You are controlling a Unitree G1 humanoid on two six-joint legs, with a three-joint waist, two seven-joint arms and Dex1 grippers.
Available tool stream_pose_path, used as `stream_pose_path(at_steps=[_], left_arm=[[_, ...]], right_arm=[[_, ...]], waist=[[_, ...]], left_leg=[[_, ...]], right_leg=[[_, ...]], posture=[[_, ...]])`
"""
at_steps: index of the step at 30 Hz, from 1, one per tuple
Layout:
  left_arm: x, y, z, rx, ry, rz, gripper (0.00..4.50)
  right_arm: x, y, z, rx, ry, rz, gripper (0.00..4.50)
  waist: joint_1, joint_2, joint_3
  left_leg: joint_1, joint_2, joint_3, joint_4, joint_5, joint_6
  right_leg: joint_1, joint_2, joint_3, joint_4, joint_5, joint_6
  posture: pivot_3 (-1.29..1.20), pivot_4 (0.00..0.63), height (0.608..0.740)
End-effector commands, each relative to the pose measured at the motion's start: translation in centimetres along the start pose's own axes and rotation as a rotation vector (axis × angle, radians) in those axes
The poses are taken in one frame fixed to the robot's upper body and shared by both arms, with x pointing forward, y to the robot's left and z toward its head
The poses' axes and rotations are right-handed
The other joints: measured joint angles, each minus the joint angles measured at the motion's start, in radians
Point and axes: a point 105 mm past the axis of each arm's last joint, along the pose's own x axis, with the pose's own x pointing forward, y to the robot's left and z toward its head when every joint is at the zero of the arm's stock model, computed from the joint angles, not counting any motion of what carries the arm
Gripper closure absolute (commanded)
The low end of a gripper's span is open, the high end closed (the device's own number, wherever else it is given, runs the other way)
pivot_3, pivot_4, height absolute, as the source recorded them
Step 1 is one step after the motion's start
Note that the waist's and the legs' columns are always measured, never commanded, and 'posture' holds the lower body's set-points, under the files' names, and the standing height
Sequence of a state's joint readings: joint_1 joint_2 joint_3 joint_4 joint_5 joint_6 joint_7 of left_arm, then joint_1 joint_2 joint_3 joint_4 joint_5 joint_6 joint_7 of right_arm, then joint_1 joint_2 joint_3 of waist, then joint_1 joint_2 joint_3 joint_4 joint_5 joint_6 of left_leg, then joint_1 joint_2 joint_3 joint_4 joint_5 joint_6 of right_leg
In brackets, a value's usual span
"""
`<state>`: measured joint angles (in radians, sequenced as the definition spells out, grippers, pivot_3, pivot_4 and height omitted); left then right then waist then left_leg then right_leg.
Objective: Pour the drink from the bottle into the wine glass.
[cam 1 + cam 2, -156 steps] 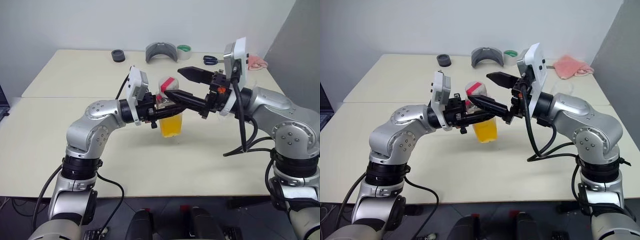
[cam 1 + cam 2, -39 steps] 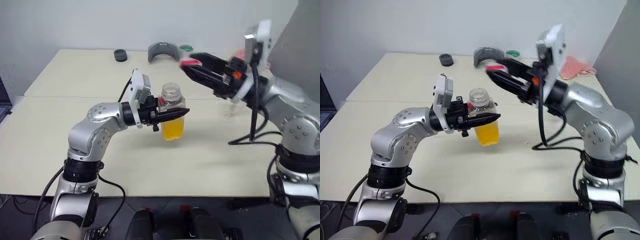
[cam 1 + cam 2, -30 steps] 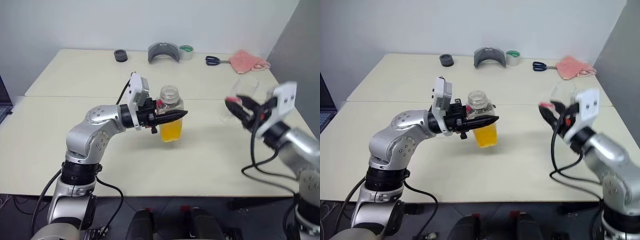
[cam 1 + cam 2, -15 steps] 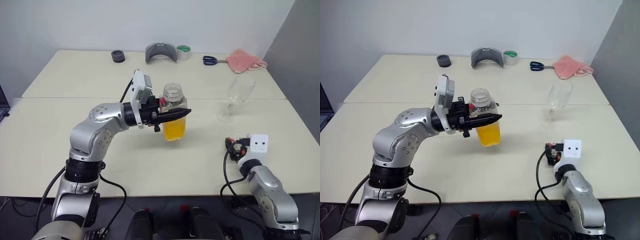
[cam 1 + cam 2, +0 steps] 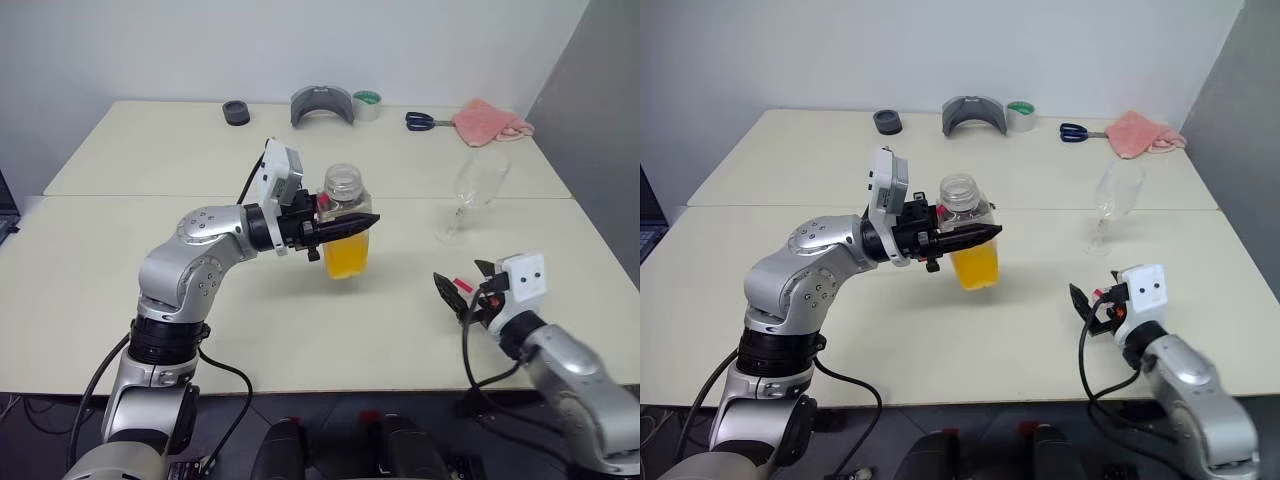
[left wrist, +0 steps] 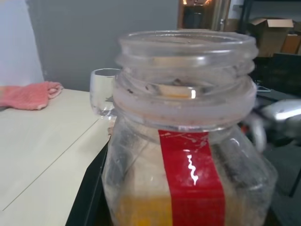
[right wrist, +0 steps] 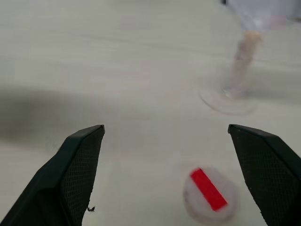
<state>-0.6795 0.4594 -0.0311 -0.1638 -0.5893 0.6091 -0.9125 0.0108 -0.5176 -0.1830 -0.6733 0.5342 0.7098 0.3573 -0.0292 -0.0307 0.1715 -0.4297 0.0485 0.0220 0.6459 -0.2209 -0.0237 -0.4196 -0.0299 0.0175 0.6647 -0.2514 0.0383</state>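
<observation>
Left tool clenched on bottle, held upright above counter, uncapped, lower part filled with orange drink. Right tool released, spread wide, low over counter. Cap flat on counter between its fingers. Wine glass empty, upright, just beyond cap, well right of bottle.

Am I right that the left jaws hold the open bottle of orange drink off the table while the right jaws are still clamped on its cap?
Not quite. In the right wrist view the right gripper has its jaws wide open, and the cap lies on the table between them, near the wine glass. The left gripper does hold the open bottle off the table.
</observation>
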Motion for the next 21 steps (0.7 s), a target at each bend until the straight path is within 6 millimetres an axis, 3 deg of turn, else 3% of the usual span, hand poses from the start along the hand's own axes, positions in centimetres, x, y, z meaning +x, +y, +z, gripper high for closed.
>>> stream_pose_path(at_steps=[1, 6, 9, 15, 21], left_arm=[[-0.9, 2.1, 0.7, 0.065, -0.014, 0.138, 2.73], [-2.1, 6.1, 0.4, 0.116, 0.012, 0.382, 2.73], [-3.2, 8.5, 0.6, 0.151, 0.018, 0.530, 2.73], [-5.9, 12.4, 0.7, 0.195, 0.012, 0.797, 2.73], [-9.3, 15.0, -1.2, 0.196, 0.033, 1.074, 2.73]], right_arm=[[-1.3, 2.6, 5.7, -0.075, -0.128, 0.294, 0.01], [-0.9, 4.5, 10.8, -0.123, -0.213, 0.501, 0.01], [-0.2, 5.6, 12.6, -0.128, -0.253, 0.562, 0.01], [0.7, 6.2, 13.1, -0.096, -0.255, 0.615, 0.01], [2.0, 6.8, 13.4, -0.092, -0.273, 0.659, 0.01]], waist=[[0.000, 0.000, 0.000], [0.000, 0.000, 0.000], [0.002, -0.001, 0.000], [0.006, -0.001, 0.000], [0.007, -0.001, 0.000]], left_leg=[[0.001, 0.000, 0.000, 0.000, 0.000, 0.000], [0.002, 0.000, -0.001, 0.000, 0.000, 0.000], [0.001, 0.000, -0.002, 0.000, 0.000, 0.000], [-0.001, -0.001, -0.001, 0.000, 0.000, 0.000], [-0.001, -0.001, -0.001, 0.000, 0.000, 0.000]], right_leg=[[0.000, 0.000, 0.000, 0.000, 0.000, 0.000], [0.002, 0.001, -0.001, 0.000, 0.000, 0.000], [0.001, 0.001, -0.001, 0.000, 0.000, 0.000], [0.001, -0.001, -0.001, -0.001, 0.000, 0.000], [0.000, -0.001, -0.001, 0.000, 0.000, 0.000]], posture=[[0.00, 0.150, 0.740], [0.00, 0.150, 0.740], [0.00, 0.150, 0.740], [0.00, 0.150, 0.740], [0.00, 0.150, 0.740]])
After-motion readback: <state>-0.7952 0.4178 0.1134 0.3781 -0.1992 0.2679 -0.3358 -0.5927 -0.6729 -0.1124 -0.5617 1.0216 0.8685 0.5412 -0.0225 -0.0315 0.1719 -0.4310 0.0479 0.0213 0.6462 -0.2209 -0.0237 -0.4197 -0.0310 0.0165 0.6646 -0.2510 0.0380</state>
